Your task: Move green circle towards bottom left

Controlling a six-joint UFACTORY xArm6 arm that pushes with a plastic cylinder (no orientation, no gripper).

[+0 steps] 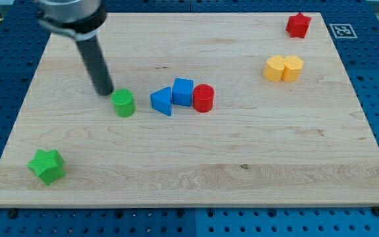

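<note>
My tip point(104, 91), the lower end of a smooth, dark, straight rod, rested on the pale wooden board point(189, 171) toward the view's upper left. The rod had no jaws, so nothing was grasped or clenched; it only stood against the surface. Its upper part widened into a blurred grey cylinder at the view's top edge.

Just to the view's lower right of my tip sat the green circle point(123, 103), a short upright cylinder with a finely ribbed top; whether the two touched I cannot tell, the gap being very slight. It lay left of the board's middle, well apart from the bottom left corner.

Further to the view's right came a tight row: a blue triangle point(162, 101), a wedge pointing left, just beside a blue cube point(183, 91), and a red cylinder point(203, 98) close against the cube's right side.

Near the board's bottom left corner lay a green star point(47, 165), chunky and ribbed on its faces. At the view's upper right two yellow blocks point(283, 68), faceted and pressed side by side, stood well apart from the row. A red star point(299, 25) sat near the top right corner.

The board showed straight light grain with a small dark knot, and lay on a blue perforated table point(5, 52).
</note>
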